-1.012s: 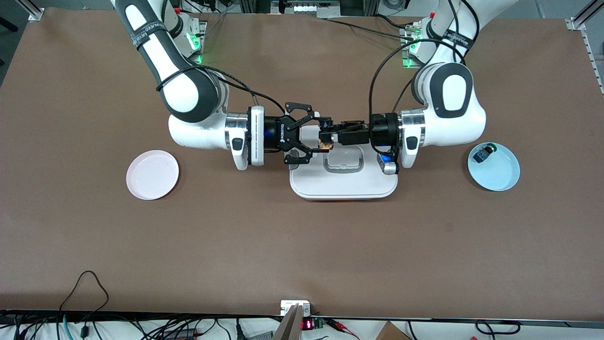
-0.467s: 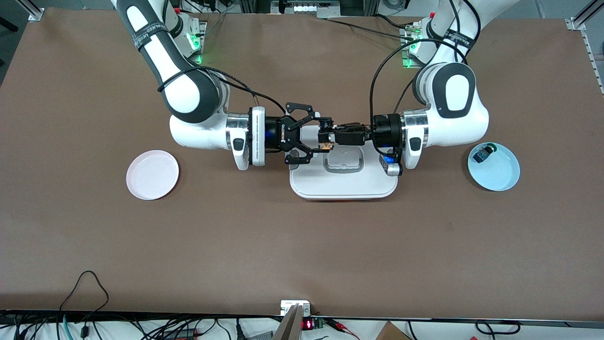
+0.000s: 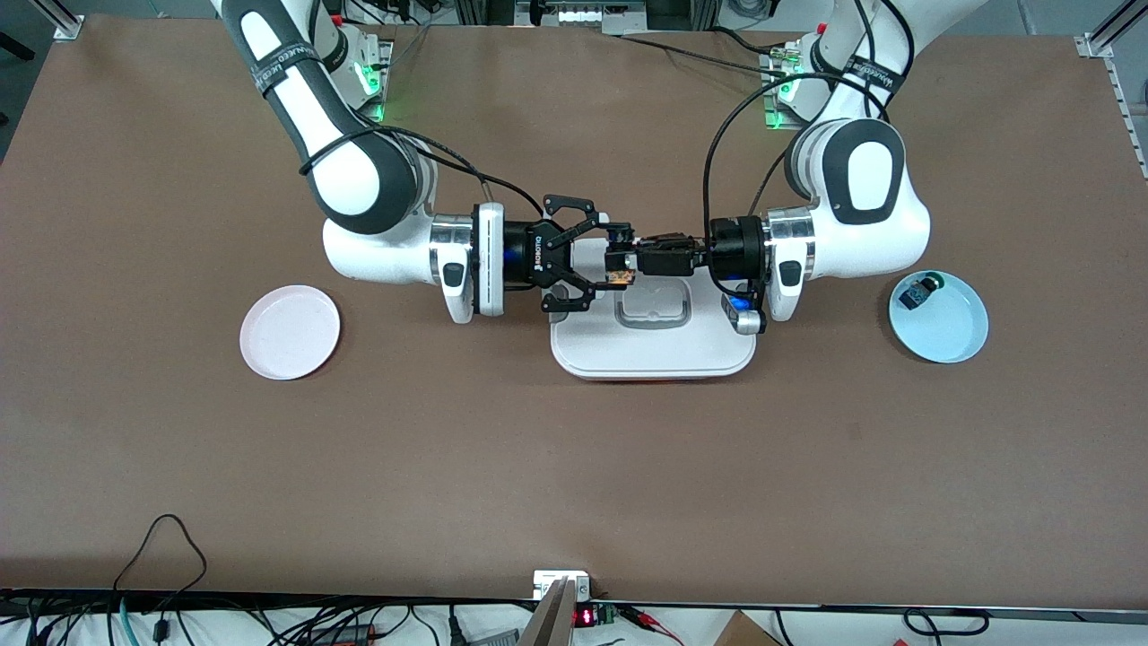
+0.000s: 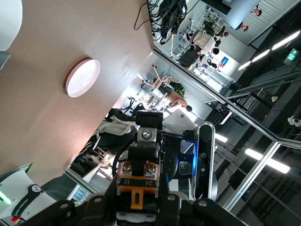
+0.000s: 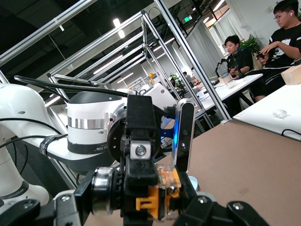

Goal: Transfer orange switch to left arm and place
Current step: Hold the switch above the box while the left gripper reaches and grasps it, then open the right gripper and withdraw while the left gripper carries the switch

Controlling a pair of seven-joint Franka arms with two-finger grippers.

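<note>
Orange plastic shows between the two end effectors: the orange switch sits in mid-air over the box, clear of its lid. The right end effector is clamped on the switch, and in its wrist view the part's orange body lies squarely between the pads. The left end effector meets it head-on with its fingers closed; it appears to be pinching the same switch, though the contact itself is hard to make out from the front.

Judging by this, the handover is at its midpoint: the switch is up and over the box, both arms have hold, and what remains is for one side to release and the other to carry it off to a plate. The pink plate lies bare toward the right arm's end of the counter; the blue plate toward the left arm's end carries a small blue-faced component.

Compared with a second ago, the left end effector has drawn its fingers together and its arm has shifted slightly; the right has not moved.
</note>
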